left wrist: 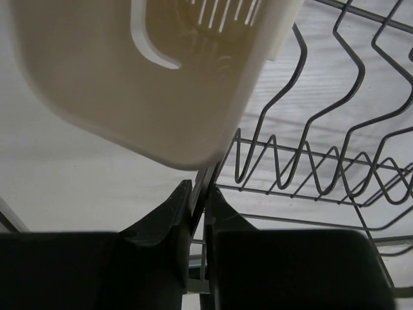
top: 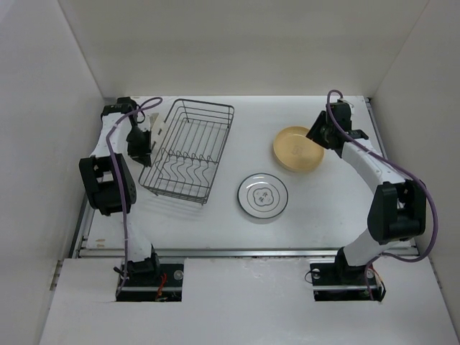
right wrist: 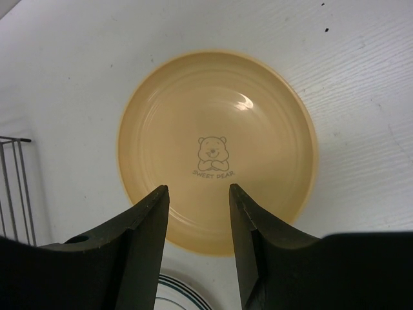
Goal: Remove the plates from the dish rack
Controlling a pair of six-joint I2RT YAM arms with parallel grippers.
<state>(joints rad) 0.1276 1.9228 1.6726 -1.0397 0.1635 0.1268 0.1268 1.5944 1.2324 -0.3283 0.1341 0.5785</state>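
The black wire dish rack (top: 188, 149) stands at the back left and holds no plates. A cream-coloured piece (top: 154, 128) hangs on its left side. My left gripper (top: 138, 146) is at that side, shut on a rim wire of the rack just below the cream piece (left wrist: 142, 71); in the left wrist view the jaws (left wrist: 199, 194) pinch the wire. A yellow-tan plate (top: 297, 149) with a bear print lies flat at the back right. My right gripper (top: 325, 134) hovers open and empty above its back right part. A white plate with dark rings (top: 263, 195) lies flat in the middle.
White walls enclose the table on the left, back and right. The rack's divider wires (left wrist: 310, 168) fill the right of the left wrist view. The ringed plate's edge (right wrist: 177, 297) and a corner of the rack (right wrist: 16, 187) show in the right wrist view.
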